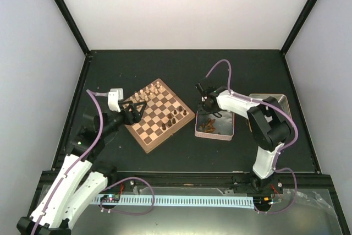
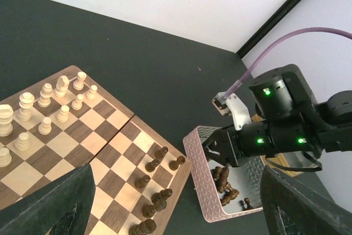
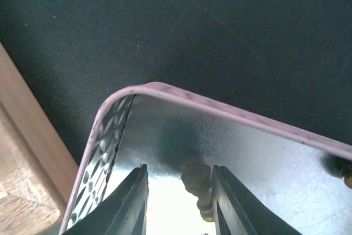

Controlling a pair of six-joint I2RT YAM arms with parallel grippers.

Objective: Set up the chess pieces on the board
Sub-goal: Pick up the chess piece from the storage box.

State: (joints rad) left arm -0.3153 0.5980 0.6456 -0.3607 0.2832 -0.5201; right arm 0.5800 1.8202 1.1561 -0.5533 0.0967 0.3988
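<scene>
The left gripper (image 1: pixel 136 111) hangs wide-spread and empty over the chessboard's (image 1: pixel 149 131) left corner, well apart from the silvery tin (image 3: pixel 165 89). The right gripper (image 3: pixel 179 175) is down in the tin's far corner beside the chessboard, jaws part-spread. One dark chess piece (image 3: pixel 197 182) lies straight between them, closer to one finger, not visibly pinched. Glare off the tin hides that piece's base and long axis

Right claw (image 1: pixel 208 110) reaches into the tin (image 1: pixel 226 129) beside the board (image 1: pixel 156 120).
</scene>
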